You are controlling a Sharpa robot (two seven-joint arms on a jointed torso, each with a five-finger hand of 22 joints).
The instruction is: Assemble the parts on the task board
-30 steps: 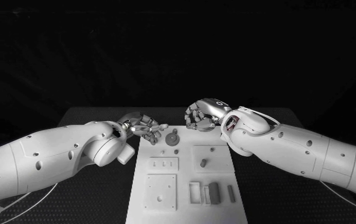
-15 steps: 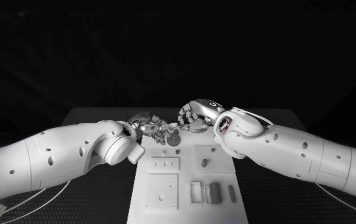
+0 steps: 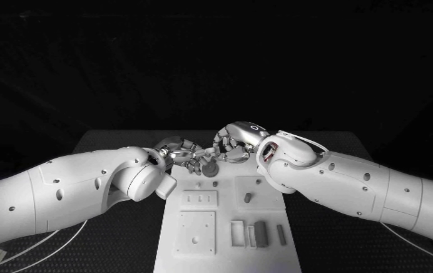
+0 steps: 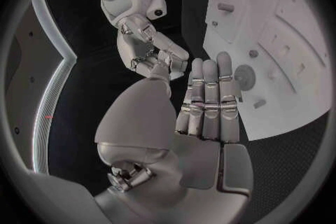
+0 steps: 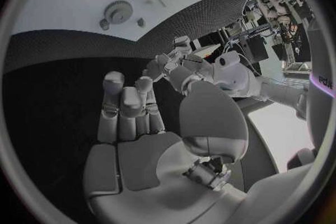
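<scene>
Two silver hands close together over the far end of the white task board (image 3: 226, 223) on the black worktop (image 3: 117, 141). Left hand (image 3: 185, 154) empty, fingers straight, slightly apart. Right hand (image 3: 233, 143) curled inward, nothing visible in it. Round grey disc part (image 3: 209, 170) on the board's far end, partly hidden beneath fingers; smaller parts hard to make out.

Hands closed in on each other at far end of task board (image 3: 226, 223)

Left hand (image 3: 183, 154) moved a little further in over the board, fingers (image 3: 200, 154) now near the round part (image 3: 209, 169). Right hand (image 3: 233, 143) swung in toward it; the two sets of fingers went from well apart to almost touching.
</scene>
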